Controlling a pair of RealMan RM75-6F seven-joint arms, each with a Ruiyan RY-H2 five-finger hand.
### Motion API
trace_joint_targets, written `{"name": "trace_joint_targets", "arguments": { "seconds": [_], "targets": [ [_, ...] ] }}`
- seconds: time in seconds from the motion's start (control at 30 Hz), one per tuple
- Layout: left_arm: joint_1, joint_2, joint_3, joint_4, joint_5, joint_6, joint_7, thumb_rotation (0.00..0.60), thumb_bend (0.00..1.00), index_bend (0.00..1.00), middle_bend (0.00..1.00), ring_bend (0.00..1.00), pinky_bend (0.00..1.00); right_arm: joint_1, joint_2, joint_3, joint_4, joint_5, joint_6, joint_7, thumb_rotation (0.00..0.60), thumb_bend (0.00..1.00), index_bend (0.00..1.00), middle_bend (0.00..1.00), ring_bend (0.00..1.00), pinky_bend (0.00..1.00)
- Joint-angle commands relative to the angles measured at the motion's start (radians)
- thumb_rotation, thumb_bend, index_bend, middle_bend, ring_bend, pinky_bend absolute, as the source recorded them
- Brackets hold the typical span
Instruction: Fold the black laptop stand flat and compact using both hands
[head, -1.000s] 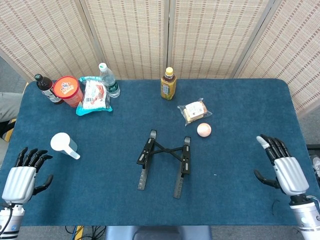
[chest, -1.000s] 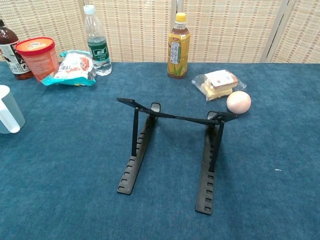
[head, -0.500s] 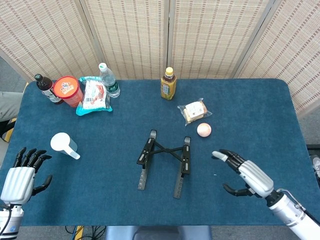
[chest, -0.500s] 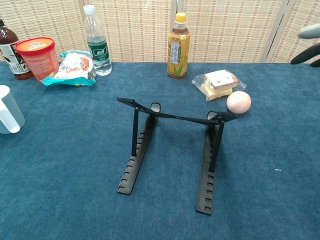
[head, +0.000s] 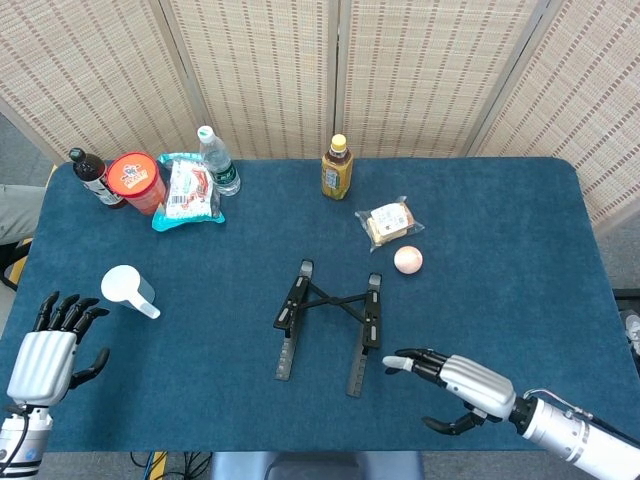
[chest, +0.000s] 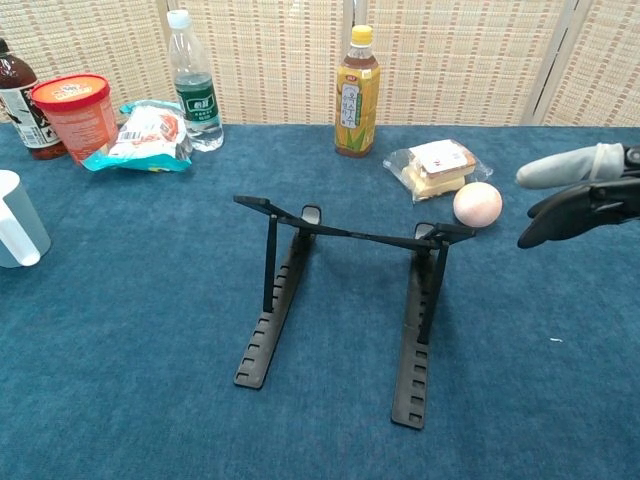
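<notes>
The black laptop stand (head: 328, 325) stands unfolded in the middle of the blue table, two notched rails joined by crossed bars; in the chest view the stand (chest: 340, 300) is propped up at its near end. My right hand (head: 450, 383) hovers open just right of the stand's near right rail, fingers spread and pointing left, touching nothing; its fingertips (chest: 580, 195) enter the chest view at the right edge. My left hand (head: 48, 352) is open at the table's near left corner, far from the stand.
A white scoop cup (head: 130, 289) lies at the left. At the back stand a dark bottle (head: 95, 177), red tub (head: 136, 182), snack bag (head: 188, 190), water bottle (head: 217, 160) and tea bottle (head: 337, 167). A wrapped sandwich (head: 388, 223) and a peach-coloured ball (head: 407, 260) lie right of the stand.
My right hand has swept from the table's right edge leftward and nearer, up to the stand's right rail. The left hand has barely shifted. The stand has not moved.
</notes>
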Motion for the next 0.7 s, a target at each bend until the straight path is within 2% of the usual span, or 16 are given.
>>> {"name": "trace_joint_targets", "arguments": {
  "seconds": [0.03,0.33,0.7],
  "targets": [
    [-0.001,0.0,0.0,-0.002,0.0,-0.001,0.002,0.6,0.27,0.26,0.19,0.11,0.01,0.037,-0.003,-0.027,0.003,-0.029,-0.014,0.035,0.6,0.31,0.03,0.2,0.06,0.11],
    [-0.003,0.0,0.005,-0.003,0.007,-0.004,0.003,0.6,0.27,0.26,0.19,0.11,0.01,0.137,-0.054,-0.058,0.019,-0.026,-0.098,0.085,0.6,0.31,0.03,0.2,0.06,0.12],
    [-0.018,-0.01,0.009,0.002,0.023,-0.025,-0.001,0.6,0.27,0.26,0.19,0.11,0.01,0.22,-0.167,-0.035,0.065,0.077,-0.206,0.058,0.6,0.31,0.03,0.2,0.06,0.12]
  ]
}}
